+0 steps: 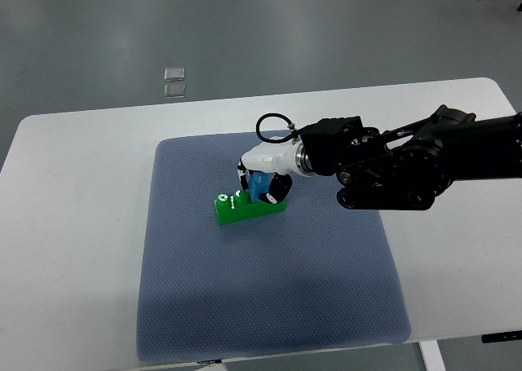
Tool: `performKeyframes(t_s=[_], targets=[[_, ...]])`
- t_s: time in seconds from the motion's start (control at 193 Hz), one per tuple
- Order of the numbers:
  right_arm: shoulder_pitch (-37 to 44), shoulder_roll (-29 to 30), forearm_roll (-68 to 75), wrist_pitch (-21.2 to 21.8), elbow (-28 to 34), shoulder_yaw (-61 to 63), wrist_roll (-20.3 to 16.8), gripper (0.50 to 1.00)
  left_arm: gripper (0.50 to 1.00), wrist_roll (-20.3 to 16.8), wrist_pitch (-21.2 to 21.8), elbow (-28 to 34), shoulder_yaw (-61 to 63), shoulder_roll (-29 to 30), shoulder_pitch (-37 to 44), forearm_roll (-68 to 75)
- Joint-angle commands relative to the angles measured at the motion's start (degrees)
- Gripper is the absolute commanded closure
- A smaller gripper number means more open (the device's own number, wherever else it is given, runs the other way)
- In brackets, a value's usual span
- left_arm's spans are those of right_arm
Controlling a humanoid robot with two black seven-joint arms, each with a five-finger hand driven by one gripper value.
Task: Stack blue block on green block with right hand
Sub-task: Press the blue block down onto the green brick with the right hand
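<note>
A long green block (238,209) lies on the blue-grey mat (269,306), left of the mat's centre. A blue block (259,186) stands upright on the green block's right part. My right hand (263,183), white with black finger pads, comes in from the right on a black arm (408,163). Its fingers are curled around the blue block from above and both sides, leaving much of it in view. I cannot tell whether the blue block rests fully on the green one. The left arm does not show.
The mat lies on a white table (73,224) whose far edge runs across the upper picture. Two small clear squares (174,81) lie on the grey floor beyond the table. A black cable loop (269,126) rises from the wrist.
</note>
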Motion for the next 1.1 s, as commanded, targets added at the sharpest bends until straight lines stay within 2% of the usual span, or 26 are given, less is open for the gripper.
performKeyframes(t_s=[0.0,1.093], targets=[[-0.7,0.0,-0.5,-0.3,0.0,0.0,0.0,0.873,0.500,0.0,0.0,0.0,0.0,0.0,0.0,0.0],[-2.3,-0.2,-1.0,-1.5,-0.2,-0.1,0.5,0.871,0.500,0.0,0.0,-0.1,0.0,0.0,0.0,0.0]])
